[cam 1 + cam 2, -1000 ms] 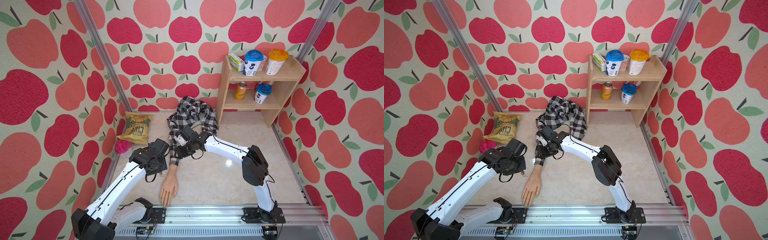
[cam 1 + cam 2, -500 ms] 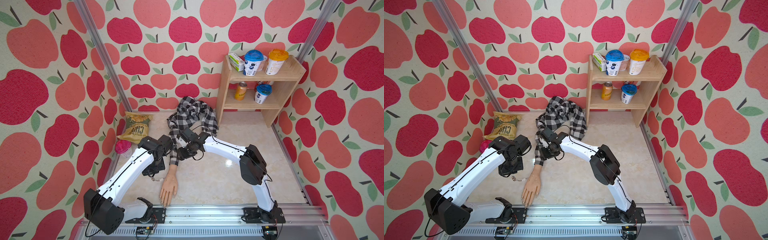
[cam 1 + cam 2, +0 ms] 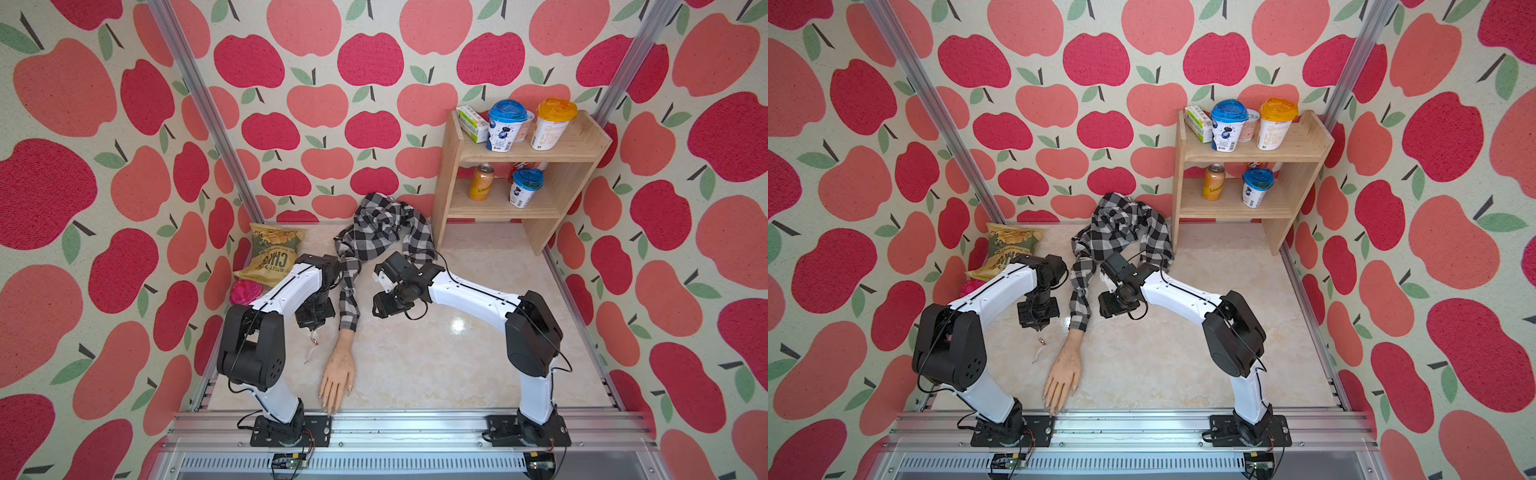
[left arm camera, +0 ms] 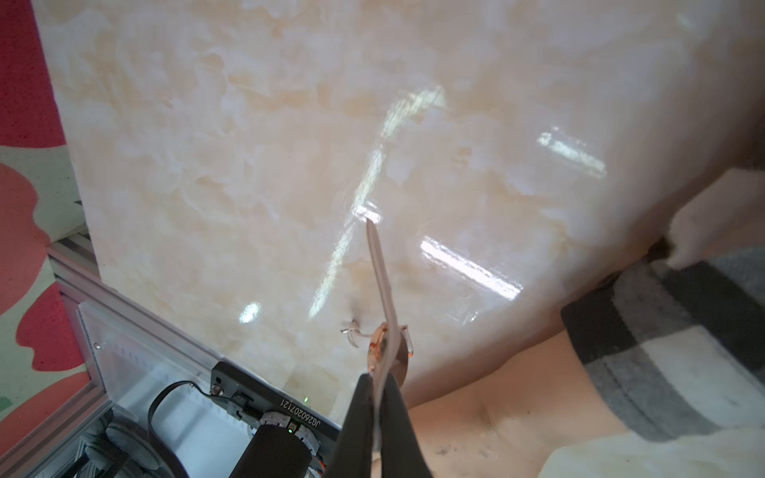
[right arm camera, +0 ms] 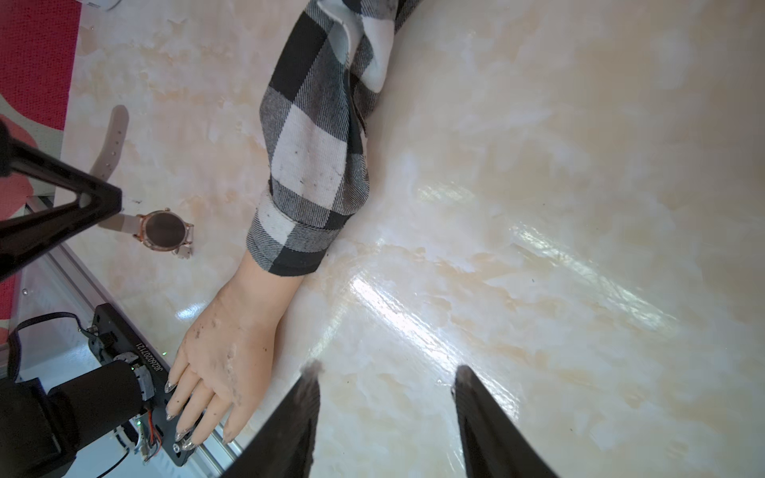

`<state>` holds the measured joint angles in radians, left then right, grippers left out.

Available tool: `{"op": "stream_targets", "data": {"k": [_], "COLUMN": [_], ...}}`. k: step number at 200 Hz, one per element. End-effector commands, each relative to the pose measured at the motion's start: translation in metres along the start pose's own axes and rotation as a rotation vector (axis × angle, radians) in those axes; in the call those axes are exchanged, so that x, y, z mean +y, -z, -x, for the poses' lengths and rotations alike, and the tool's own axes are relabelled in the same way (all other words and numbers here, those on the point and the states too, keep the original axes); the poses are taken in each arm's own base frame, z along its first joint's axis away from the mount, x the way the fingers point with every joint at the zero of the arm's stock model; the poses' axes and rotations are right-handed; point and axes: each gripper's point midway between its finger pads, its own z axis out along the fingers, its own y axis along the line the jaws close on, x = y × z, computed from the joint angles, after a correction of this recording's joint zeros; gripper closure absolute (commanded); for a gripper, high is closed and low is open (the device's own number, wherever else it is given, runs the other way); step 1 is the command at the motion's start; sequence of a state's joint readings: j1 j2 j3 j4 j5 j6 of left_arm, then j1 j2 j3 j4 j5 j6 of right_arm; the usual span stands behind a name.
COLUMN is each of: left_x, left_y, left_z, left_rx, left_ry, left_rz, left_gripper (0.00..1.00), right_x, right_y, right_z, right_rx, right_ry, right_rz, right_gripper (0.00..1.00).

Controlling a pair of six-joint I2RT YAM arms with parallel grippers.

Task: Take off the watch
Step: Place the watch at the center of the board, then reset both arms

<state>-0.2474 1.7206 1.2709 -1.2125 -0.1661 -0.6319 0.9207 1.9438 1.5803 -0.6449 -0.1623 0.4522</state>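
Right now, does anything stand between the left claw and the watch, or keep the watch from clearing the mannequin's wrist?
Nothing visible does. The left claw is shut on the strap of the watch. The watch hangs with its strap open beside the mannequin hand, apart from its wrist and the plaid sleeve.

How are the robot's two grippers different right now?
The left gripper is pinched shut on the strap of the watch. The right gripper is open with nothing in it. The left gripper is on the chip bag side of the checked sleeve, while the right gripper is on the wooden shelf side. Both are black and close to the sleeve.
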Motion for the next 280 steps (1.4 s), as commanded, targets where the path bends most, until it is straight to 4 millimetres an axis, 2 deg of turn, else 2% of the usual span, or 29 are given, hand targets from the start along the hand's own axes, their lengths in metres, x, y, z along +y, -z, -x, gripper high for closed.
{"op": "stream_targets", "data": {"k": [1, 39, 71, 77, 106, 128, 145, 164, 182, 201, 225, 250, 270, 280], "left_x": [-0.014, -0.037, -0.047, -0.048, -0.05, -0.052, -0.051, -0.045, -0.046, -0.046, -0.064, -0.079, -0.078, -0.077], "left_y": [-0.011, -0.03, -0.032, -0.031, -0.022, -0.01, 0.005, 0.03, 0.055, 0.076, 0.112, 0.152, 0.173, 0.18], "left_z": [0.03, 0.066, 0.08, 0.081, 0.079, 0.079, 0.082, 0.084, 0.08, 0.076, 0.079, 0.073, 0.067, 0.063], "left_rx": [-0.027, -0.015, -0.008, -0.013, -0.042, -0.067, -0.098, -0.157, -0.214, -0.284, -0.415, -0.515, -0.577, -0.599], "left_ry": [0.002, -0.017, -0.005, 0.003, 0.016, 0.017, 0.022, 0.025, -0.003, -0.023, -0.082, -0.203, -0.24, -0.246], "left_rz": [-0.043, -0.01, 0.0, -0.002, -0.004, -0.008, -0.032, -0.068, -0.164, -0.261, -0.454, -0.591, -0.649, -0.678], "left_gripper": [0.93, 0.94, 0.89, 0.85, 0.38, 0.3, 0.25, 0.16, 0.14, 0.0, 0.03, 0.02, 0.03, 0.03], "right_x": [-0.013, -0.02, -0.023, -0.023, -0.023, -0.023, -0.023, -0.023, -0.023, -0.026, -0.036, -0.044, -0.053, -0.062], "right_y": [0.007, 0.011, 0.016, 0.017, 0.018, 0.019, 0.025, 0.037, 0.052, 0.068, 0.087, 0.125, 0.162, 0.18], "right_z": [-0.002, -0.005, -0.005, -0.005, -0.005, -0.007, -0.006, -0.001, 0.005, 0.013, 0.023, 0.038, 0.044, 0.044], "right_rx": [-0.013, -0.008, -0.011, -0.015, -0.018, -0.021, -0.032, -0.06, -0.094, -0.129, -0.151, -0.207, -0.29, -0.334], "right_ry": [0.0, 0.001, 0.009, 0.007, 0.002, 0.003, 0.008, 0.015, 0.029, 0.053, 0.084, 0.103, 0.1, 0.083], "right_rz": [-0.027, -0.04, -0.06, -0.062, -0.054, -0.053, -0.061, -0.075, -0.101, -0.142, -0.235, -0.335, -0.396, -0.432], "right_gripper": [0.44, 0.45, 0.45, 0.45, 0.44, 0.44, 0.44, 0.44, 0.44, 0.44, 0.44, 0.44, 0.42, 0.36]}}
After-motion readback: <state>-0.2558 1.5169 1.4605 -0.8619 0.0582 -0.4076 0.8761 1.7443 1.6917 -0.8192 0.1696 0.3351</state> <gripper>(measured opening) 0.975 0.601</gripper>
